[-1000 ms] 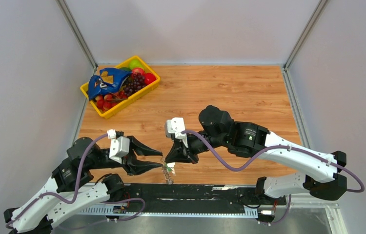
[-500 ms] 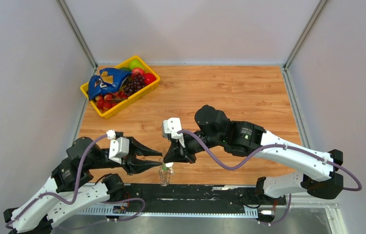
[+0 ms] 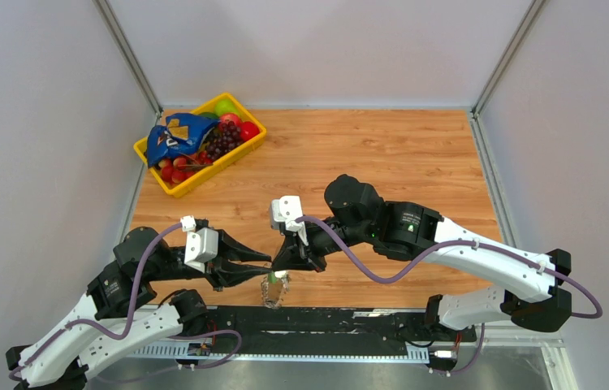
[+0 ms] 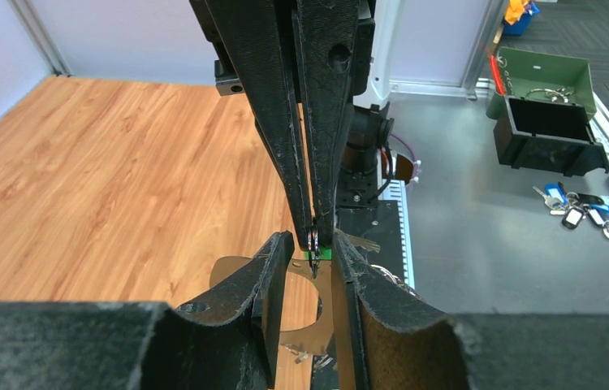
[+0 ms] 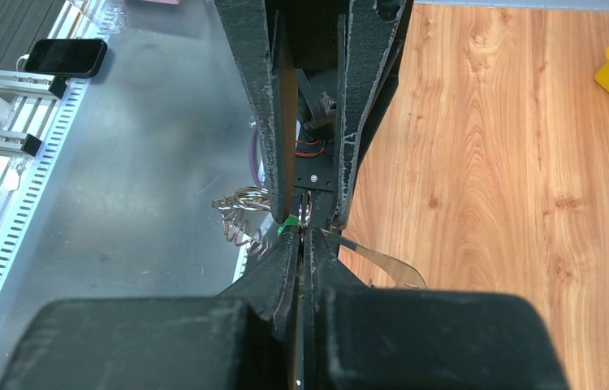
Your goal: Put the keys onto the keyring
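Note:
My right gripper is shut on the keyring's small metal ring. The keyring's flat grey band and silvery chain hang below it, just off the table's near edge. A tiny bright green piece of the keys sits right beside the ring. My left gripper faces the right one. Its fingers stand open, a narrow gap apart, on either side of the ring and the right fingertips. No other keys can be made out on the ring.
A yellow basket of fruit with a blue bag stands at the table's back left. Beyond the table, a green box and loose keys lie on the metal bench, and a phone lies there too.
My left gripper has stayed in place, and its jaws have narrowed. The right gripper shifted slightly left with the keyring.

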`<state>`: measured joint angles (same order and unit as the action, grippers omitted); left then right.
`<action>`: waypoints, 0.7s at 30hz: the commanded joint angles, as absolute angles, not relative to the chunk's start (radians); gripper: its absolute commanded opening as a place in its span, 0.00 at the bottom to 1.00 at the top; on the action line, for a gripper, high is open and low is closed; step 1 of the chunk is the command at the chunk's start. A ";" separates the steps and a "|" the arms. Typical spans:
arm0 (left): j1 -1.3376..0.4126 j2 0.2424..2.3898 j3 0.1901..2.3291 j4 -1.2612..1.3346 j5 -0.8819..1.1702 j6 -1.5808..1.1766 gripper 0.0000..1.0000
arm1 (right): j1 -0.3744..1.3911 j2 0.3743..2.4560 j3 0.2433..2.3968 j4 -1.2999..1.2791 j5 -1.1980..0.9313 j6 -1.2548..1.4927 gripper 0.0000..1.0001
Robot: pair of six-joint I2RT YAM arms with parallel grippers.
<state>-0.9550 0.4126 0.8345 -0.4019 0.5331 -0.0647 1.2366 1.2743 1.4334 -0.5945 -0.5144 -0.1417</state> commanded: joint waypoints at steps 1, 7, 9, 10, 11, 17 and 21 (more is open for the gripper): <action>-0.957 0.420 0.859 -0.399 0.530 -0.048 0.34 | 1.241 1.272 1.476 -0.569 -0.516 -0.158 0.00; -0.957 0.415 0.865 -0.401 0.528 -0.047 0.34 | 1.241 1.275 1.469 -0.571 -0.505 -0.163 0.00; -0.958 0.412 0.866 -0.403 0.526 -0.045 0.34 | 1.241 1.275 1.466 -0.571 -0.504 -0.165 0.00; -0.958 0.412 0.867 -0.403 0.524 -0.045 0.34 | 1.241 1.273 1.465 -0.571 -0.505 -0.165 0.00; -0.957 0.411 0.868 -0.403 0.523 -0.045 0.34 | 1.242 1.273 1.465 -0.572 -0.506 -0.165 0.00; -0.958 0.408 0.869 -0.406 0.518 -0.042 0.33 | 1.241 1.274 1.461 -0.571 -0.505 -0.165 0.00; -0.958 0.404 0.871 -0.409 0.510 -0.040 0.33 | 1.242 1.272 1.460 -0.571 -0.505 -0.167 0.00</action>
